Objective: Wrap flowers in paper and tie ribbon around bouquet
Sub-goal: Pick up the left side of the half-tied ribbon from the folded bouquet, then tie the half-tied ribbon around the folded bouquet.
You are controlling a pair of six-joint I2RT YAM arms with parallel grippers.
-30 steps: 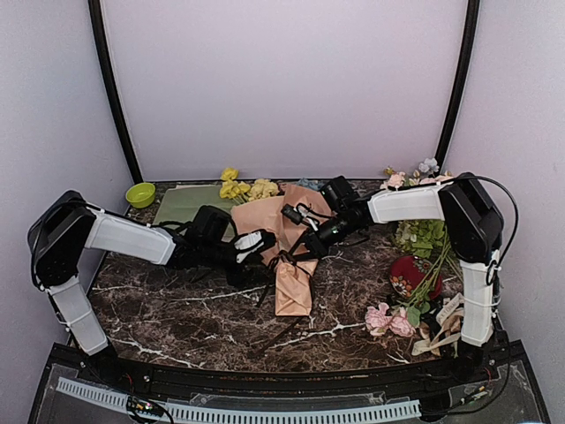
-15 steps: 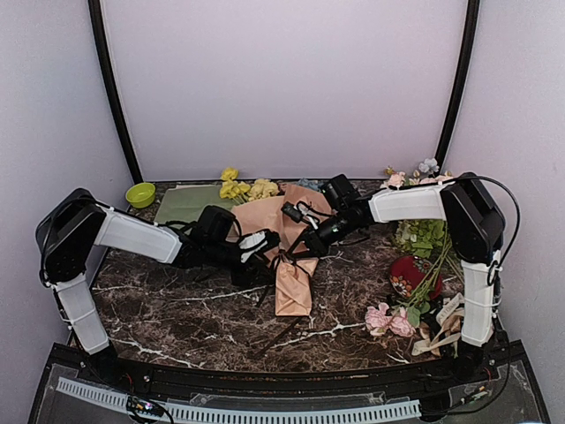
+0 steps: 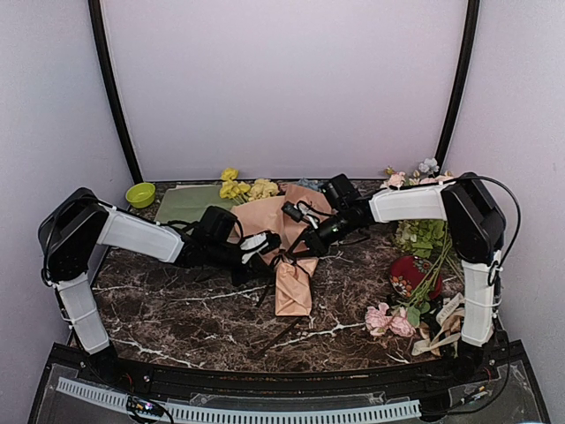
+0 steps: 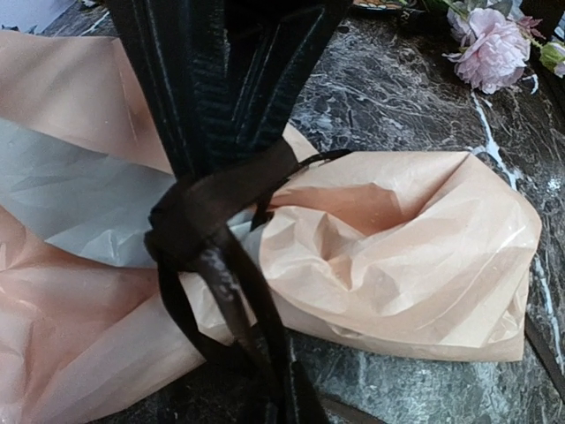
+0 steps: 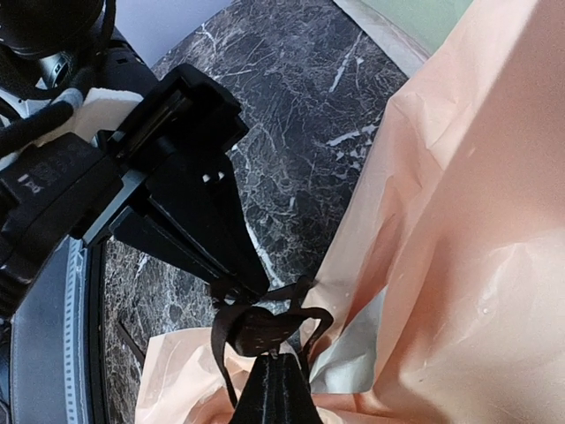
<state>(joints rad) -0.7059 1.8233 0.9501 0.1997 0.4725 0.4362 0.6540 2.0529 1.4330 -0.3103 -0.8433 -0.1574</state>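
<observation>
Left pincer (image 4: 221,168) has closed on ribbon (image 4: 225,265) around bouquet (image 3: 294,283); right pincer (image 5: 275,371) pinches it alongside.

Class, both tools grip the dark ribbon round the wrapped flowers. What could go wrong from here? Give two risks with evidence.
The left tool and right tool pinch the ribbon close together at the knot; an uneven pull might loosen it.
The paper looks thin and crumpled under the ribbon; a hard tug could tear it.

White link shells (image 3: 132,234); bulky black shoulder housings (image 3: 472,216); black wrists (image 3: 212,230), jaws
</observation>
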